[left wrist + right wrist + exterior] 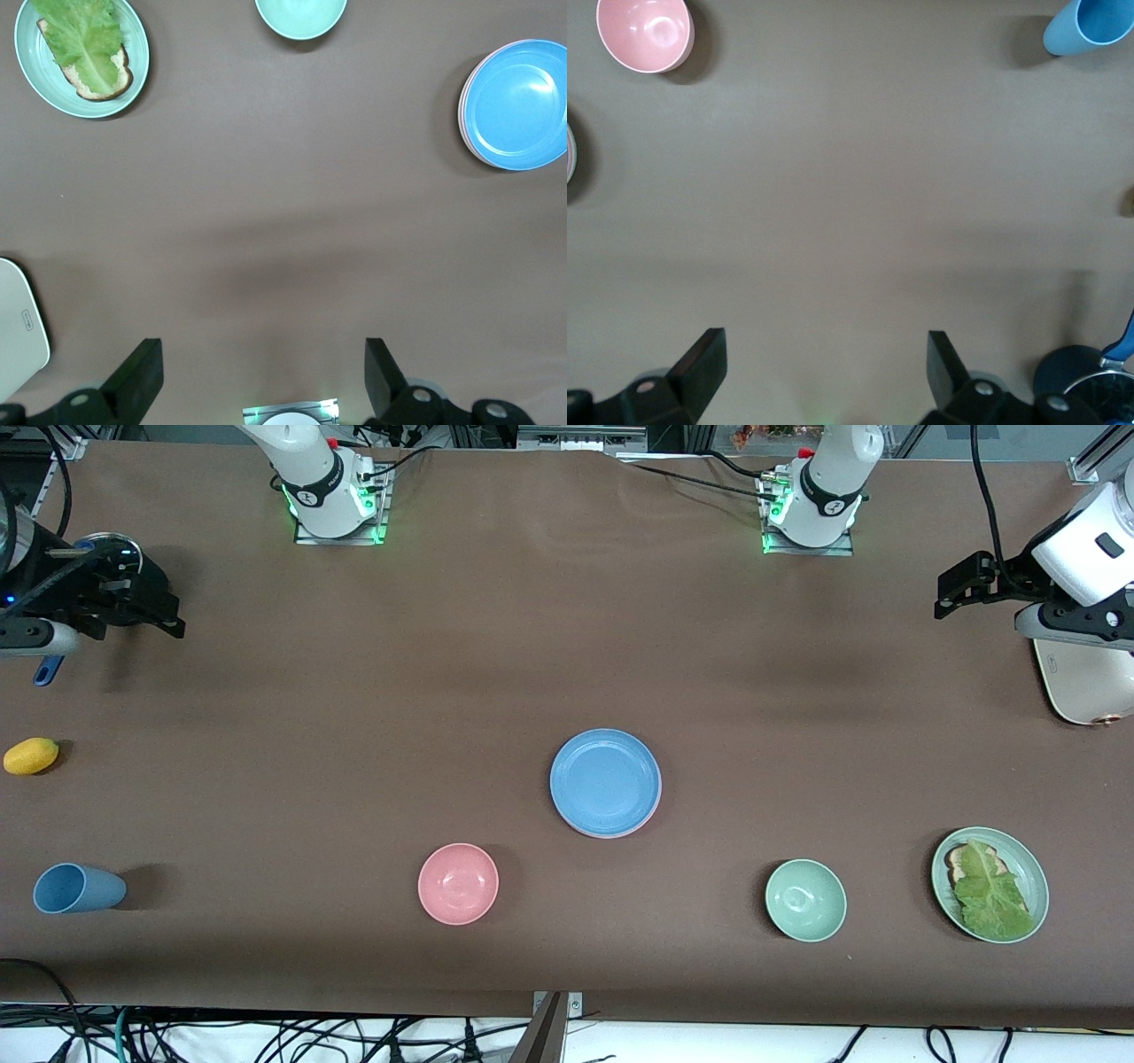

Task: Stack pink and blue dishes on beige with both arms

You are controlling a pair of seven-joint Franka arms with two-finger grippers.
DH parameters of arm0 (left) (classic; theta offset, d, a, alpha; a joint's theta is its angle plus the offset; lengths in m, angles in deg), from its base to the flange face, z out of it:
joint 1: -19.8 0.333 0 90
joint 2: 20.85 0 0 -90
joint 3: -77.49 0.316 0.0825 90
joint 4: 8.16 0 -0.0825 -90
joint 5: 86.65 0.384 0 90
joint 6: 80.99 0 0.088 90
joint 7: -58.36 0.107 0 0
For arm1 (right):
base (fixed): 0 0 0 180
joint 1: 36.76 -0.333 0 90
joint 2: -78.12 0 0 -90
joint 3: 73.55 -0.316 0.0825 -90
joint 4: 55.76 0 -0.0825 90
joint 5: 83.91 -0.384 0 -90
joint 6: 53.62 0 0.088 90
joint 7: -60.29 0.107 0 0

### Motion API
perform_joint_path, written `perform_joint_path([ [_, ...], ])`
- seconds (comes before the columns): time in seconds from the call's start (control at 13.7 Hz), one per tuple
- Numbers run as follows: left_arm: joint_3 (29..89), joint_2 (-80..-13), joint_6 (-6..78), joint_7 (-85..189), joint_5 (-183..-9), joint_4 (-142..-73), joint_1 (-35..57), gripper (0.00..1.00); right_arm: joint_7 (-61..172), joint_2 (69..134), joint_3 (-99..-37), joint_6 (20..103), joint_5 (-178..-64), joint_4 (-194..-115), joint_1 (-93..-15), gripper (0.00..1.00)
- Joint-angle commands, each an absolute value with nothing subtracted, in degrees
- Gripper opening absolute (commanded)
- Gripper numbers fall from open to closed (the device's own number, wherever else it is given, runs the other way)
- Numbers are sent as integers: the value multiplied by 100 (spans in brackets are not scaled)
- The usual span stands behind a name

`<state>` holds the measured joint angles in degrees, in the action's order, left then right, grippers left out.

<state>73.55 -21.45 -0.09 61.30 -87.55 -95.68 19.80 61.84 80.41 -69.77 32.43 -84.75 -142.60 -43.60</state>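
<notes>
The blue dish (605,781) lies in the middle of the table, on top of the pink dish, of which only a thin rim (462,115) shows beneath it. The beige dish is hidden. My left gripper (944,593) hangs open over the left arm's end of the table, well away from the stack; its wrist view shows bare table between the fingers (261,354). Over the right arm's end of the table my right gripper (174,615) also stands open with nothing in it (826,347).
A pink bowl (458,883) and a pale green bowl (805,900) sit nearer the camera than the stack. A green plate (1019,849) holds bread and lettuce. A blue cup (78,888), a yellow fruit (31,755) and a white appliance (1085,686) stand at the table's ends.
</notes>
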Motion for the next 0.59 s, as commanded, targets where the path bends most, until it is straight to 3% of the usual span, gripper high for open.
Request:
perform_joint_path([
  [0.0,7344,-2234,-39,6117,-8718,-9412,1963,100,6090,8023,-6986,3163,-8426,-14181,-4326,100],
  [0.51,7344,-2234,-39,6117,-8726,-9412,1936,100,6125,8023,-7013,3076,-8426,-14190,-4335,100],
])
